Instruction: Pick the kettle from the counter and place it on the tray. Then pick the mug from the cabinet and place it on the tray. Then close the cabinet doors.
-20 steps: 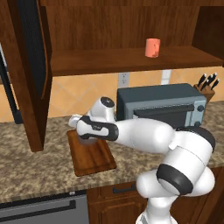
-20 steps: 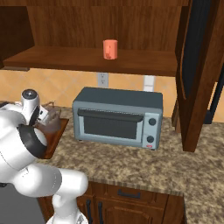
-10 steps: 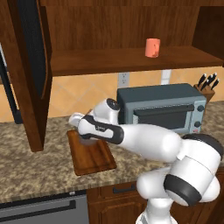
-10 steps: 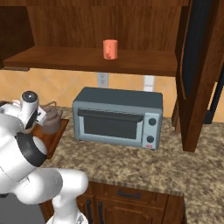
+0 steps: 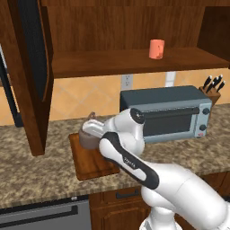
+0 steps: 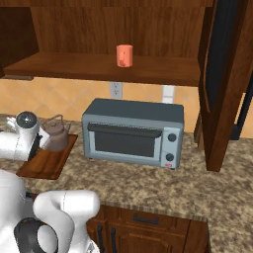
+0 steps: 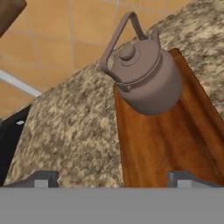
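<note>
Hidden: kettle (image 5: 89, 134) half behind the arm, on tray (image 5: 90, 164) far corner.
Jaws: gripper (image 7: 111, 177) released, empty.
Surface: counter (image 6: 163, 185).

Readable text: none in any view.
Toaster oven (image 6: 133, 132): front and dial panel carry no legible marks.
Kettle (image 7: 146, 76): plain metal, no label.
Mug (image 5: 156, 49): plain coral, no print.
Tray (image 7: 175, 135): bare wood grain, no stamp.
Wall outlet (image 6: 116, 89): blank plate.
</note>
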Available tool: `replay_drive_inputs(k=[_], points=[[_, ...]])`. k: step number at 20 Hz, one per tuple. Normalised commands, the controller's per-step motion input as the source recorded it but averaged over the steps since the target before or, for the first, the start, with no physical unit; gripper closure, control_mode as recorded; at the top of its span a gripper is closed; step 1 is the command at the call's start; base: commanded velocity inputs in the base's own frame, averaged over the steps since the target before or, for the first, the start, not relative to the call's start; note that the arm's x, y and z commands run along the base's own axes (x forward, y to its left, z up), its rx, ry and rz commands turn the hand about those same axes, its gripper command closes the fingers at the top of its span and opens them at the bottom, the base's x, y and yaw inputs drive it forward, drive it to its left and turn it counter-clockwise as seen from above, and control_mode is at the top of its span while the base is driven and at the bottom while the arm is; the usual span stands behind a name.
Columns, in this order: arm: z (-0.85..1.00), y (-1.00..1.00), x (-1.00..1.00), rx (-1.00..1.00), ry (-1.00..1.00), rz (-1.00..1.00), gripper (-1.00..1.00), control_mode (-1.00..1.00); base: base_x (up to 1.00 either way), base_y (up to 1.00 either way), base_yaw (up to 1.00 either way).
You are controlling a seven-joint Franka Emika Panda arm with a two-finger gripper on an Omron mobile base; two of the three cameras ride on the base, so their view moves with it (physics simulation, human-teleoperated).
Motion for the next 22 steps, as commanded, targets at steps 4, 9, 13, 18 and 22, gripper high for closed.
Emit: replay_drive_inputs(k=[4, 9, 13, 18, 22], points=[[1.0, -0.49, -0.33, -0.15, 0.35, -0.08, -1.0, -1.0, 0.0, 0.0, 0.0], [0.94, -0.41, -0.03, -0.24, 0.52, -0.05, -1.0, -1.0, 0.0, 0.0, 0.0], [0.18, -0.07, 0.05, -0.06, 0.2, 0.01, -1.0, -1.0, 0.0, 0.0, 0.0], [0.01, -0.29, -0.2, -0.05, 0.0, 0.07, -1.0, -1.0, 0.0, 0.0, 0.0], [0.31, -0.49, -0.41, -0.18, -0.02, 0.13, -1.0, -1.0, 0.0, 0.0, 0.0]])
